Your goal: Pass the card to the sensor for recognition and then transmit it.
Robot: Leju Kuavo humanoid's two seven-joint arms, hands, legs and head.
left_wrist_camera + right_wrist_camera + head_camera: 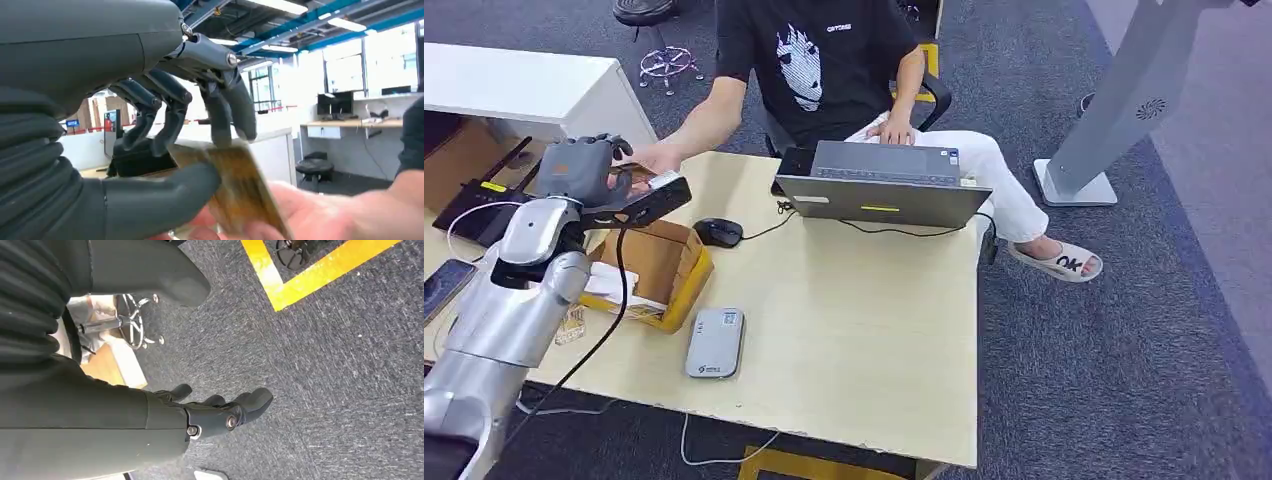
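A: Starting at the left of the table, where was the card?

B: In the left hand (576, 172), raised at about ten o'clock of the table (854, 330), above the open cardboard box (656, 262). In the left wrist view the card (235, 185) sat pinched between the thick thumb and the dark fingers (230, 107), so that hand was holding it, not spread loose.

A: And the person's hand?

B: The person's hand (656, 160) lay just beside the robot's, at its three o'clock in the head view, and in the wrist view it showed under the card's far end. It already touched the card, though the picture was blurred there.

A: Which way did the card point?

B: Its long axis ran away from the robot's fingers toward the person, far end leading, roughly toward two o'clock across the table. So the handover seemed to turn on the person's fingers, already on that end.

A: The sensor?

B: The grey reader (715, 342) lay flat at about seven o'clock of the laptop (884, 185), well apart from the card.

A: The right hand?

B: The right hand (220, 412) hung over the carpet, fingers loosely curled, holding nothing; the left was plainly the nearer.
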